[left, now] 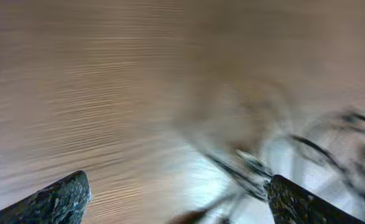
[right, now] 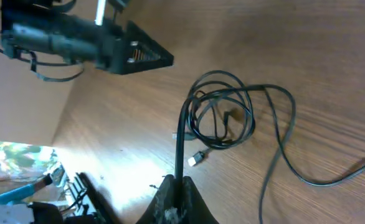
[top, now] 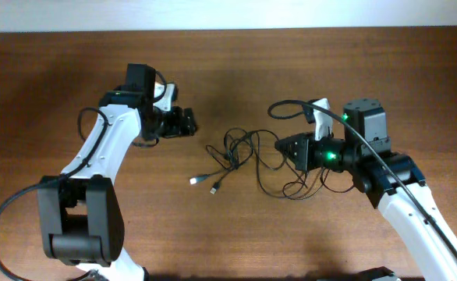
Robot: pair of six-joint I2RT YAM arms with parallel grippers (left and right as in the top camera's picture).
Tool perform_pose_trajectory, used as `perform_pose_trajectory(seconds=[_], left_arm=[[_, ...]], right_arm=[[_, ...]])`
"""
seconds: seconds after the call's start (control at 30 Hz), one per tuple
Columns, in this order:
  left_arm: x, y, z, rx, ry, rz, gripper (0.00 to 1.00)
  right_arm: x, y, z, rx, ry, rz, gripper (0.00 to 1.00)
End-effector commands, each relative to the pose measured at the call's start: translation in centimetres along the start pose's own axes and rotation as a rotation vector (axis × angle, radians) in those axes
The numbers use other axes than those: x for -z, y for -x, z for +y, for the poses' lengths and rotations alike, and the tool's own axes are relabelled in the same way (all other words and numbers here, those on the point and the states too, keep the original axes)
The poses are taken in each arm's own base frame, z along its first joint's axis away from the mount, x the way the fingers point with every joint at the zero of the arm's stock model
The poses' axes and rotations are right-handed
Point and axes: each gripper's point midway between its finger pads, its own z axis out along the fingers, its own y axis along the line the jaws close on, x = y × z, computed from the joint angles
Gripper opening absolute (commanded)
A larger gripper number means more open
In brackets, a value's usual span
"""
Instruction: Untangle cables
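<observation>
The cables [top: 240,154] lie bunched on the surface [top: 65,70] between both hands. The right hand [right: 177,198] grips one strand; the left hand [top: 189,122] stands open and empty. Risk: an unopposed pull may drag the whole knot, tightening it.

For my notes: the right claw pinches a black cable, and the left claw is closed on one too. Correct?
No: the left wrist view shows the left claw open, holding nothing. The right claw does pinch a black cable.
</observation>
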Motion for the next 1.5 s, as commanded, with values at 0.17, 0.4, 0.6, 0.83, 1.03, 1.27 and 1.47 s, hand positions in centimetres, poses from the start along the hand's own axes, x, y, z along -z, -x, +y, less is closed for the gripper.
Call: perform_pose_trajectory(seconds=[0.17, 0.4, 0.6, 0.83, 1.03, 1.27, 1.47], left_arm=[[-0.8, -1.8, -8.6, -0.203, -0.447, 0.053, 0.92], [-6.2, -2.8, -11.8, -0.221, -0.463, 0.116, 0.27], [-5.9, -1.4, -3.3, 0.006, -0.227, 0.106, 0.00], [-2.0, -1.5, 7.0, 0.457, -0.166, 0.090, 0.00], [-1.9, -2.3, 8.5, 0.535, -0.160, 0.089, 0.04], [-2.7, -2.2, 6.6, 0.478, -0.165, 0.107, 0.63], [-3.0, -2.2, 6.2, 0.462, -0.157, 0.111, 0.99]], right_arm=[[0.3, 0.3, -0.4, 0.017, -0.025, -0.019, 0.04], [0.3, 0.3, -0.4, 0.017, -0.025, -0.018, 0.04], [0.9, 0.7, -0.9, 0.058, -0.084, -0.047, 0.04], [8.2, 3.7, -1.3, 0.137, -0.377, -0.333, 0.04], [16.1, 5.3, -0.9, 0.102, -0.574, -0.639, 0.04], [15.2, 3.4, -1.8, 0.075, -0.587, -0.547, 0.17], [12.6, 0.5, -3.3, 0.023, -0.583, -0.365, 0.55]])
